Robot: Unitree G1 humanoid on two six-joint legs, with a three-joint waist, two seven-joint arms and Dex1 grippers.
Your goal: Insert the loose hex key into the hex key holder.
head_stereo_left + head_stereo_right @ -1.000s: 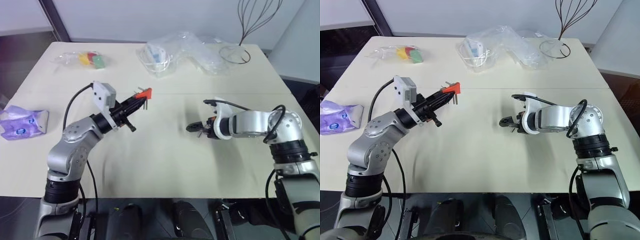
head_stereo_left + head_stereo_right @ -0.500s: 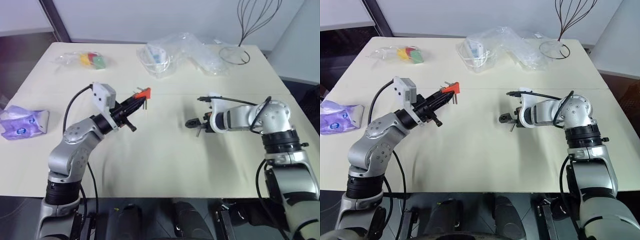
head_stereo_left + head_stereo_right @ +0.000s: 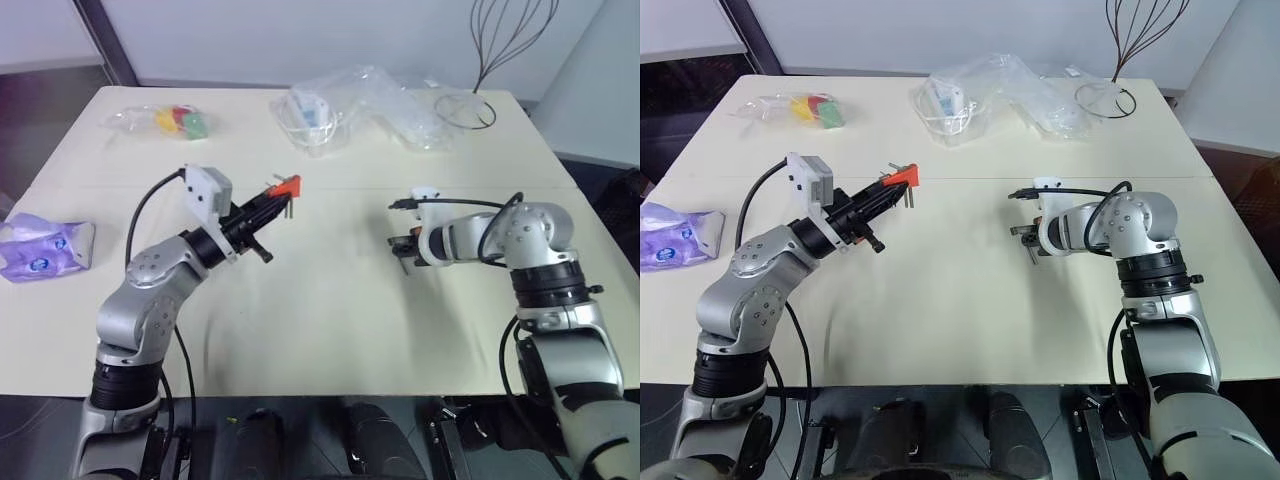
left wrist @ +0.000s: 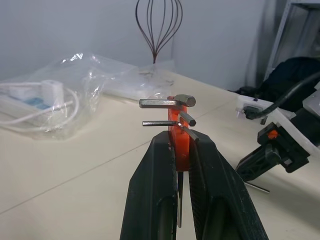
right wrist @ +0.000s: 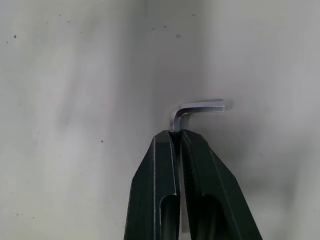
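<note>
table [image 3: 330, 330]: I see a cream top, a seam running across its middle
clear bag [image 3: 170, 120]: near my far left corner, with red, yellow and green pieces inside
clear wrapping [image 3: 350, 105]: crumpled along the far edge, a white cable coiled inside
wire whisk [image 3: 487, 60]: at the far right corner
purple packet [image 3: 45, 245]: at the left edge

Cream table [image 3: 330, 300] carrying clear bag of coloured pieces [image 3: 170, 120] at far left, crumpled plastic bags [image 3: 360, 105] far centre, wire whisk [image 3: 490, 70] far right, purple packet [image 3: 45, 245] lying at left edge.
</note>
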